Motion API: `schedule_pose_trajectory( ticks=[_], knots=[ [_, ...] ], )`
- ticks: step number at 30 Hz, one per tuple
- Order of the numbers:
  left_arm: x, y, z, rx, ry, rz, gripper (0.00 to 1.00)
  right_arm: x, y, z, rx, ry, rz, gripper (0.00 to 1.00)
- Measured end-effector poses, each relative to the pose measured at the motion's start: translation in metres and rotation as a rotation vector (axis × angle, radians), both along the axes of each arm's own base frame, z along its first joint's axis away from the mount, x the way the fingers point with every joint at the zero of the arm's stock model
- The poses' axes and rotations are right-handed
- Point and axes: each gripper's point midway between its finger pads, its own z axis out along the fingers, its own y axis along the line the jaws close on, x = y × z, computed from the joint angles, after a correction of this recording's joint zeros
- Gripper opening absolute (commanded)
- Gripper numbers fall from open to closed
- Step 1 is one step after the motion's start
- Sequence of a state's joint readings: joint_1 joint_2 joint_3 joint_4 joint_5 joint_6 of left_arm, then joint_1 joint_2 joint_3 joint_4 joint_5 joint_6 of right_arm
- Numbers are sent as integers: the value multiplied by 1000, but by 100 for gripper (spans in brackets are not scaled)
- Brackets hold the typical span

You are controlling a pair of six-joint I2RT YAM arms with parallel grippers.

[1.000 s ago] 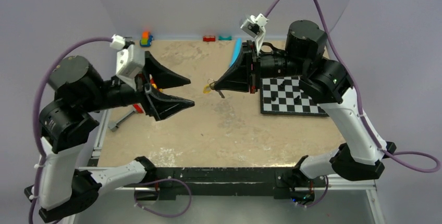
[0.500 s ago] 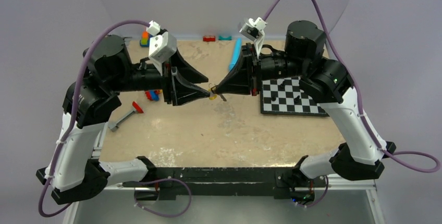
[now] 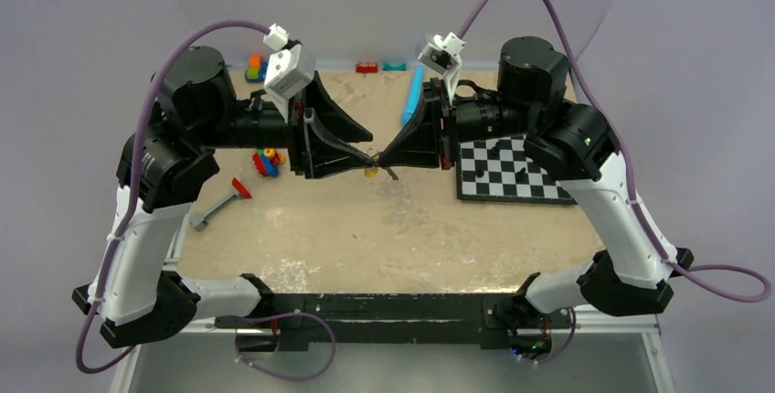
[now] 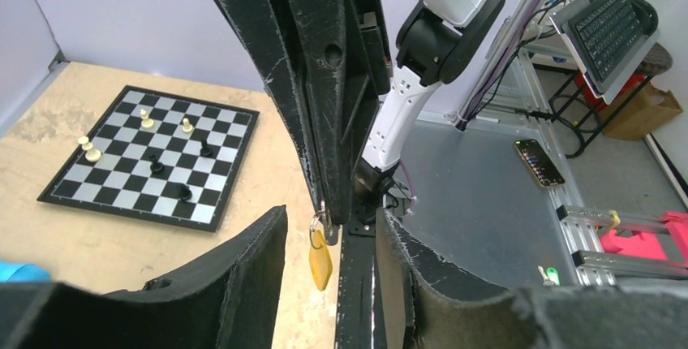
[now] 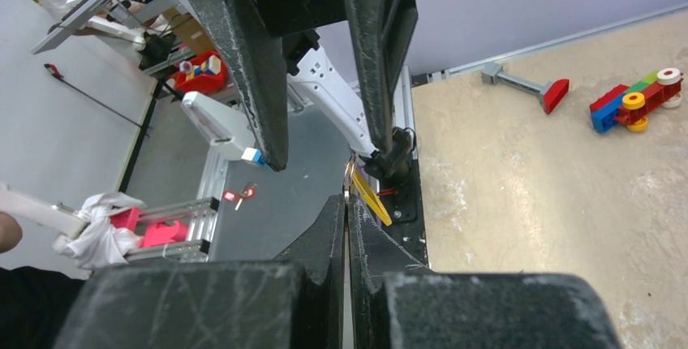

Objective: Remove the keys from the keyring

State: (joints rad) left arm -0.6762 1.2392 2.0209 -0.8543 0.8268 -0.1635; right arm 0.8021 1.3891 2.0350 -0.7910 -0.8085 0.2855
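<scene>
- The right gripper (image 5: 347, 203) comes in from the right side with its two fingers squeezed tight together, pinching the keyring (image 4: 317, 221) right at the tips.
- That puts the ring up in the air over the middle of the sandy table (image 3: 384, 228), not lying on it.
- The yellow key (image 4: 320, 258) dangles off the ring, hanging just below the right gripper's tips. I can only really make out the yellow head; the blade is too small to pick out.
- The left gripper (image 4: 331, 217) comes at it from the opposite side, pretty much nose to nose with the right one.
- Its jaws are spread apart, one finger on each side of the hanging key. In the left wrist view there's a gap on both sides, so it isn't gripping anything.
- A chessboard (image 3: 507, 169) with a few pieces on it lies flat on the table under the right arm.
- Over on the left side of the table are some multicoloured toy blocks (image 3: 267, 162) and a grey-handled tool with a red end (image 3: 219, 206).
- A long light-blue cylinder (image 3: 413, 96) lies near the far edge.
</scene>
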Motion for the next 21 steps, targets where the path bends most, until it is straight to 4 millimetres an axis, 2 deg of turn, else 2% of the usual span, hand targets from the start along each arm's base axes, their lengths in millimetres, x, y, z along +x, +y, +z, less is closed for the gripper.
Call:
schedule_pose_trajectory(
  ticks=[9,16,19,21],
  knots=[
    [8,-5,-6,14,22,-10,34,1,1,0,-1,1,0,0],
    [8,-4,-6,16,24,-13,31,1,1,3,5,-4,0,0],
    [7,-4,-7,19,27,-13,23,1,1,3,5,-5,-1,0],
    [7,-4,-7,20,29,-14,14,1,1,3,5,-5,-1,0]
  ],
)
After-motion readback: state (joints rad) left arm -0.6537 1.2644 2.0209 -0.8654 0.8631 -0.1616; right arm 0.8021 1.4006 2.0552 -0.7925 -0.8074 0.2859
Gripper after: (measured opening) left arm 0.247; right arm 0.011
